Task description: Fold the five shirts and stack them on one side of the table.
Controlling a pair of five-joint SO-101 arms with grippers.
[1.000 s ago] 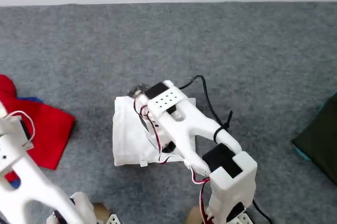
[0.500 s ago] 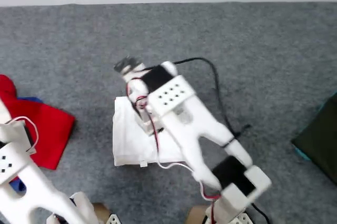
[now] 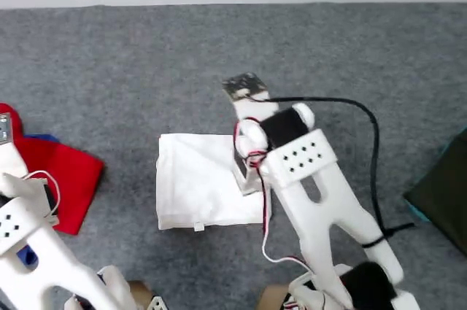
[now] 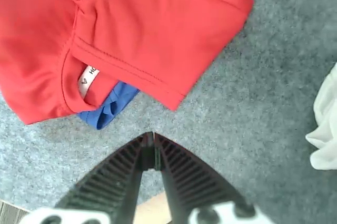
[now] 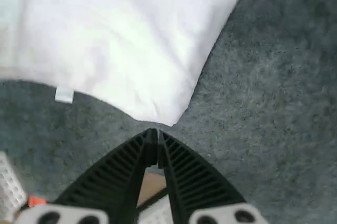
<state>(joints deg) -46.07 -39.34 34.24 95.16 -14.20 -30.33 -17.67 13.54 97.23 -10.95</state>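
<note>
Folding the white shirt (image 3: 208, 190) looks done; your right claw (image 5: 152, 132) is closed, empty. Next, stack it on one side of the table.

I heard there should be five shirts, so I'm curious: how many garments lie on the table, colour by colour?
white shirt: 1
red shirt: 1
blue shirt, under the red one: 1
dark green shirt, at the table's edge: 1
teal edge under it: possibly 1 more, cannot tell
Total: 4 certain, perhaps 5
</note>
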